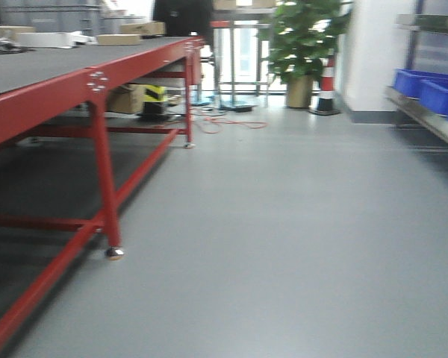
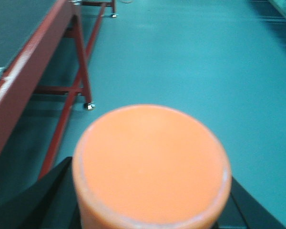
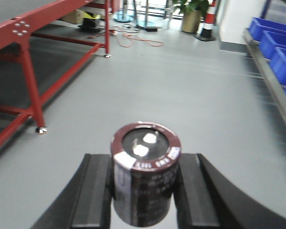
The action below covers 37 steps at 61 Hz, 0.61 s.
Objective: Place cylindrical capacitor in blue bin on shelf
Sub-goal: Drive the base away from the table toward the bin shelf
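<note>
Spanning the left side of the front view, the red workbench (image 1: 97,82) carries cardboard boxes (image 1: 131,33) at its far end. Along the right wall runs the steel shelf (image 1: 425,119), with a row of blue bins (image 1: 433,93) sitting on it. Their insides are hidden from these angles, so what they hold cannot be told.

The left gripper (image 2: 152,212) pinches an orange cylinder (image 2: 151,162), whose flat round end faces the wrist camera.

The right gripper (image 3: 144,193) is pressed onto the capacitor (image 3: 144,181), one dark finger against each side. The capacitor stands upright between the fingers above the grey floor, well apart from the shelf, its long axis vertical and its top towards the camera. Its sleeve is dark brown with pale print, and the dark top shows two pale terminals.
</note>
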Each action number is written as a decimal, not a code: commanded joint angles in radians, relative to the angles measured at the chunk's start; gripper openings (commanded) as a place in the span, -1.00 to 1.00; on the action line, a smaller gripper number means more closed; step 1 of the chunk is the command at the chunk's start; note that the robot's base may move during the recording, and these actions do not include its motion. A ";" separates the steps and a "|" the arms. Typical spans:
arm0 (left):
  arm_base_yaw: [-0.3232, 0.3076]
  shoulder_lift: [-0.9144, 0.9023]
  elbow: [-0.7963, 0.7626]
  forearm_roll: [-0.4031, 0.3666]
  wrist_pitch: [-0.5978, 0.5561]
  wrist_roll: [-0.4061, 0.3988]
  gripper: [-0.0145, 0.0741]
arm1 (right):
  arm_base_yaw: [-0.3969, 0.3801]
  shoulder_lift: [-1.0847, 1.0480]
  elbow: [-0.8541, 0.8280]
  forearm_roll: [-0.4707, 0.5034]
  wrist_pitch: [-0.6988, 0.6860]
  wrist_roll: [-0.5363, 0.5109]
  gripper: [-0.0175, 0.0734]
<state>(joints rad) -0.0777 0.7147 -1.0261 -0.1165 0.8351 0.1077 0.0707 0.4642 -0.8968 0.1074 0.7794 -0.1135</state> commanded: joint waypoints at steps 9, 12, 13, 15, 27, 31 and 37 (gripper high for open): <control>-0.004 0.001 -0.001 -0.005 -0.021 0.004 -0.92 | -0.001 -0.005 -0.007 -0.006 -0.024 -0.008 -0.90; -0.004 0.001 -0.001 -0.005 -0.021 0.004 -0.92 | -0.001 -0.005 -0.007 -0.006 -0.024 -0.008 -0.90; -0.004 0.001 -0.001 -0.005 -0.021 0.004 -0.92 | -0.001 -0.005 -0.007 -0.006 -0.024 -0.008 -0.90; -0.004 0.001 -0.001 -0.005 -0.021 0.004 -0.92 | -0.001 -0.005 -0.007 -0.006 -0.024 -0.008 -0.90; -0.004 0.001 -0.001 -0.005 -0.021 0.004 -0.92 | -0.001 -0.005 -0.007 -0.006 -0.024 -0.008 -0.90; -0.004 0.001 -0.001 -0.005 -0.021 0.004 -0.92 | -0.001 -0.005 -0.007 -0.006 -0.024 -0.008 -0.90; -0.004 0.001 -0.001 -0.005 -0.021 0.004 -0.92 | -0.001 -0.005 -0.007 -0.006 -0.024 -0.008 -0.90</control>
<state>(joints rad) -0.0777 0.7147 -1.0261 -0.1165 0.8351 0.1077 0.0707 0.4619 -0.8968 0.1074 0.7794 -0.1135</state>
